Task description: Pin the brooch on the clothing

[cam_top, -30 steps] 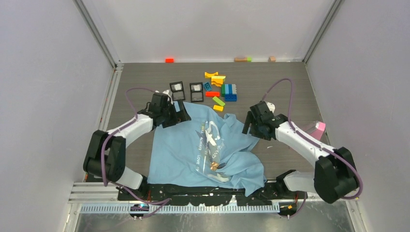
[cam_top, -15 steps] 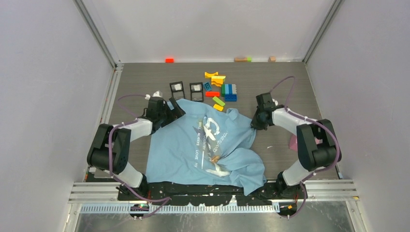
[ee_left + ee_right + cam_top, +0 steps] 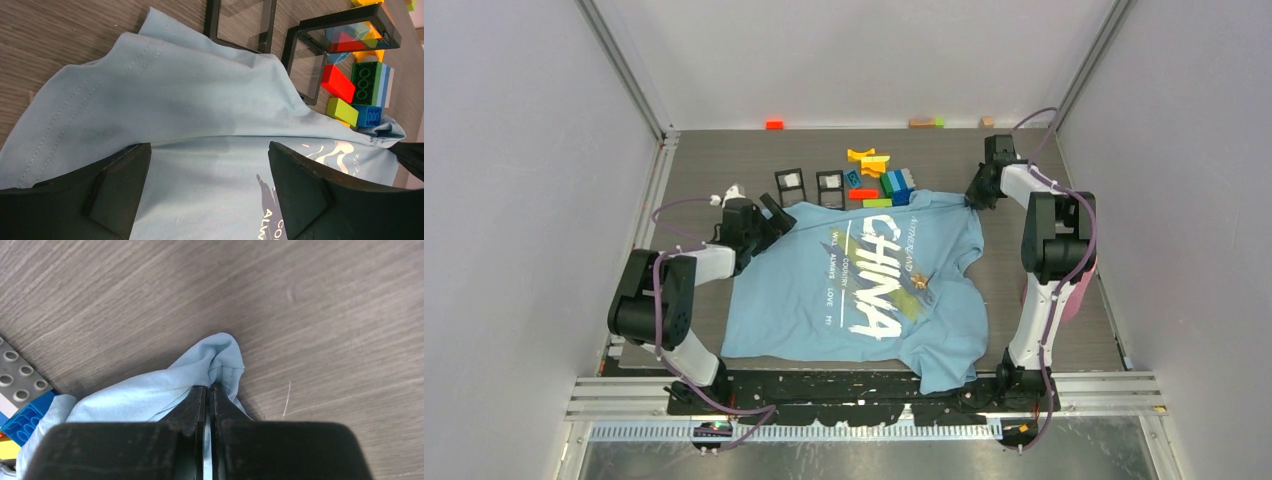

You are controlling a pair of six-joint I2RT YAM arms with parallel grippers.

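Note:
The clothing [image 3: 824, 300], a light blue T-shirt, lies spread on the table with white "CHINA" lettering face up. My right gripper [image 3: 974, 194] is at its far right corner, and the right wrist view shows the jaws [image 3: 209, 387] pressed together on a bunched fold of the blue fabric [image 3: 220, 355]. My left gripper [image 3: 772, 216] hovers open over the shirt's far left corner, and cloth [image 3: 200, 100] shows between its wide-apart fingers [image 3: 209, 150]. A tiny orange-brown speck [image 3: 921, 283] sits on the chest by the lettering. I cannot tell whether it is the brooch.
Two black square frames [image 3: 790, 184] [image 3: 830, 187] stand just beyond the shirt. Coloured toy blocks [image 3: 886, 178] lie by them, touching the shirt's far edge. More small blocks [image 3: 774, 124] line the back wall. A pink object [image 3: 1079, 295] sits behind the right arm.
My right gripper shut on the shirt's edge and drew it back and to the right, spreading the crumpled shirt flat so that the lettering shows. The left gripper stayed open, drifting slightly left.

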